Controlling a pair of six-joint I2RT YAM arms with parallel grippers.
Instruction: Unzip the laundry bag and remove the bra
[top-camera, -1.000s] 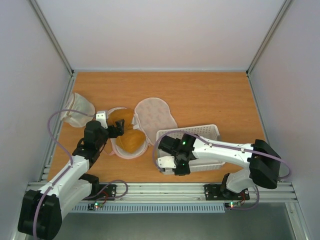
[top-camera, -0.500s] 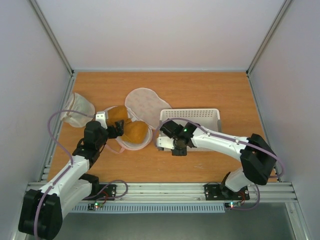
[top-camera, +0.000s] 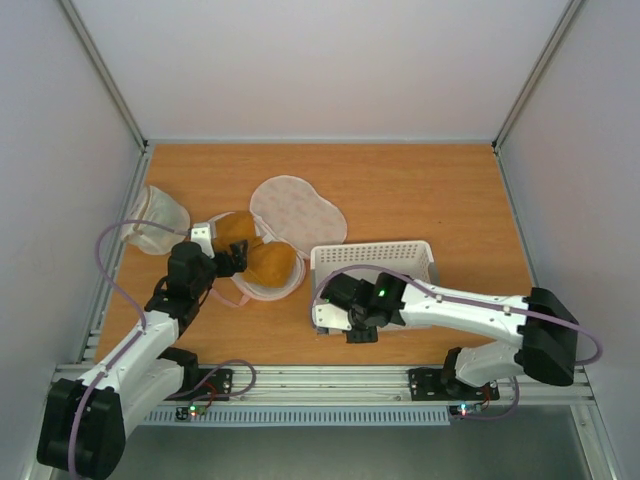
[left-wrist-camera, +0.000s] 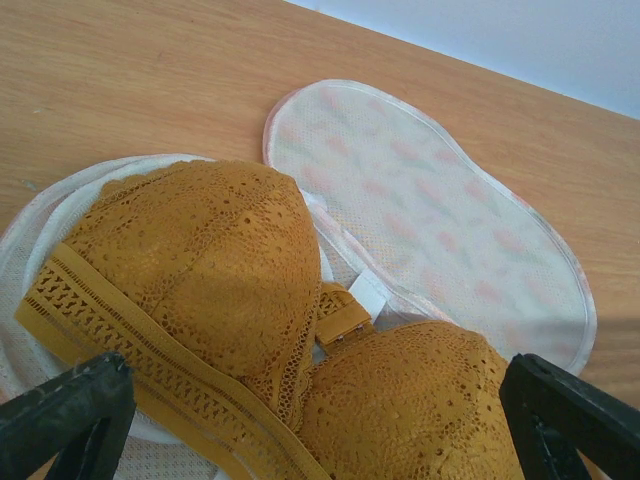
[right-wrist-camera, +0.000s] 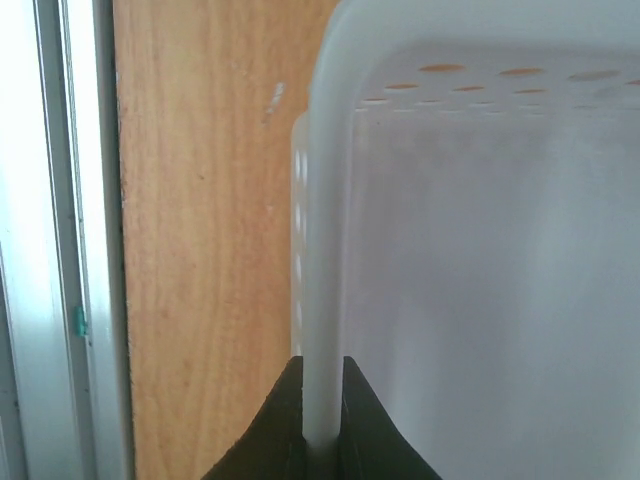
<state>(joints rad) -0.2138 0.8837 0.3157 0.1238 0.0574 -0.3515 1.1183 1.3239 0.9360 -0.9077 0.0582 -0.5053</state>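
Basket (right-wrist-camera: 322, 250): white rim clamped between the right gripper (right-wrist-camera: 322, 405) fingers at its near-left corner, probably to position it for the garment.
Left gripper (left-wrist-camera: 320, 415): fingers spread wide, nothing held, poised either side of the bra (left-wrist-camera: 200, 260) for a grasp.
Bra: just below and ahead of that gripper, cups up, exposed.
Laundry bag (left-wrist-camera: 430, 215): unzipped, top flap folded back beyond the cups, lower half under them.
Mesh sack (top-camera: 155, 218): off to that gripper's left, apart.

Pale grey walls (top-camera: 300, 60) are boxing in the top and sides of the frame, soft even light is washing over the orange wood-grain desk (top-camera: 420, 190), and a silver metal rail (top-camera: 330, 375) is running along the bottom edge.
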